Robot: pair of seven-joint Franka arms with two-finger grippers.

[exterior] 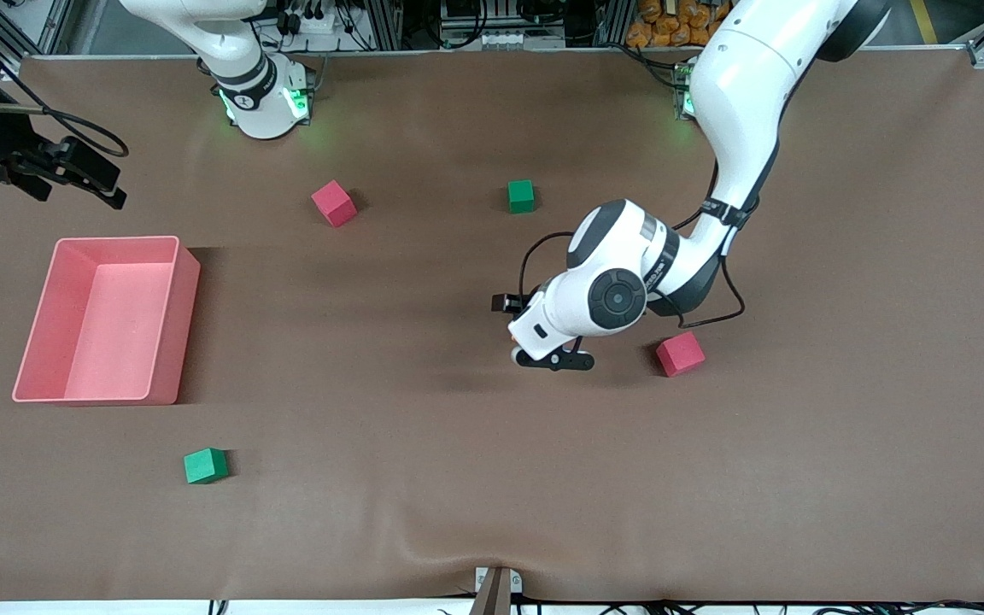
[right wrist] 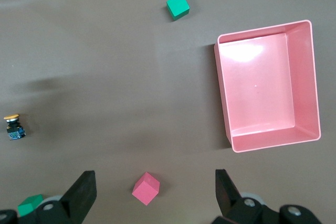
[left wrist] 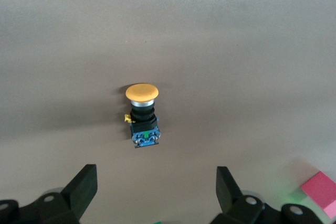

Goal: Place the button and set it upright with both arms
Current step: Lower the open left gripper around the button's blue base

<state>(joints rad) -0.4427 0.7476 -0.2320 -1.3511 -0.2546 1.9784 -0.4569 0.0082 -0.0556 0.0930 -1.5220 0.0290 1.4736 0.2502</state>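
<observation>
Nearest your camera sits a green cube [exterior: 205, 465]. Your left tool [left wrist: 152, 192], released, hovers over the button [left wrist: 142, 114] lying mid-worktop [exterior: 424, 478]; your right tool [right wrist: 152, 192] waits released beside the pink bin [exterior: 108, 320].

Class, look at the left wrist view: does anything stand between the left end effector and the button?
Nothing visible does. The open left end effector hangs over bare brown table, with the button lying on its side ahead. The red cube sits off beside.
</observation>
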